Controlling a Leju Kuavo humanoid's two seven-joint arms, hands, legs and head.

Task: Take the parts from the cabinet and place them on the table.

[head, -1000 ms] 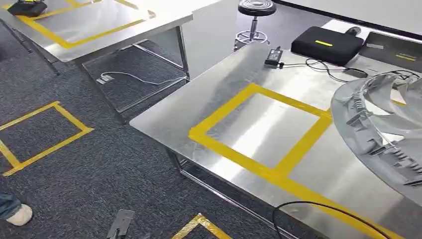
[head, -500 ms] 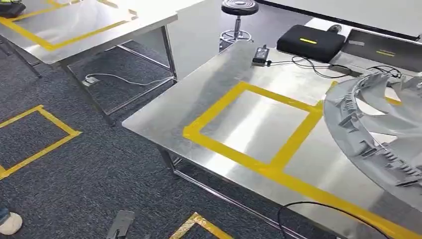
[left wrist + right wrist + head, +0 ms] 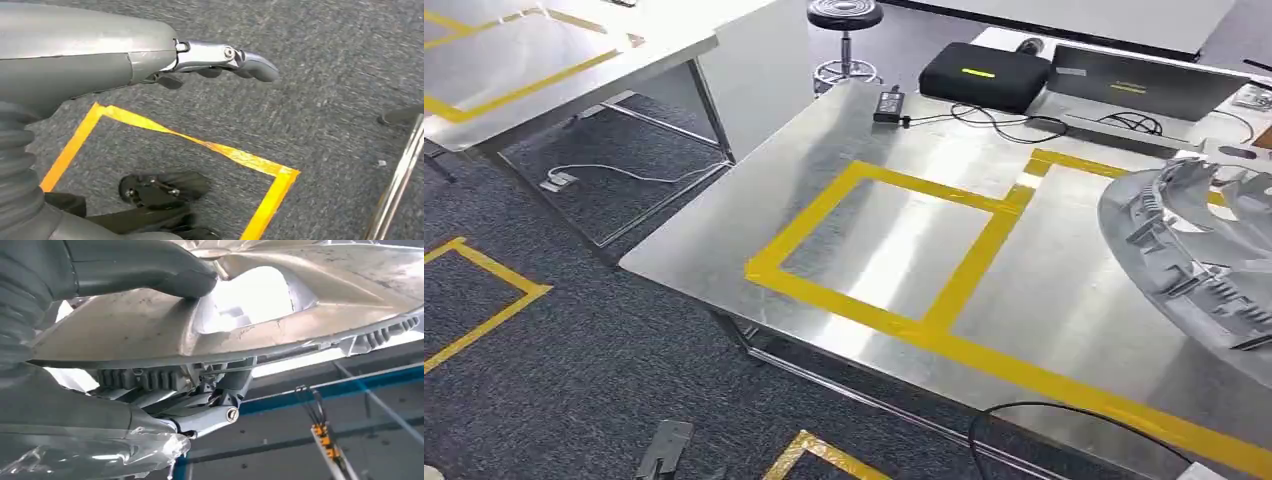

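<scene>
Right wrist view: right robot hand (image 3: 165,355) grasps the grey part (image 3: 280,310), thumb above, fingers beneath. Head view puts the part (image 3: 1199,255) over the counter (image 3: 724,240) at right, beside yellow tape squares (image 3: 894,240). Left robot hand (image 3: 220,60) hangs released over carpet (image 3: 325,75).

— What sits at the far end?
— A flat black box with a yellow label (image 3: 982,76), a small black power adapter (image 3: 889,104) with its cable just beside it, and a grey open laptop (image 3: 1146,85).
— And on the floor?
— Dark grey carpet (image 3: 574,340), yellow tape squares (image 3: 484,290), and a black round stool (image 3: 845,30) beyond.
</scene>
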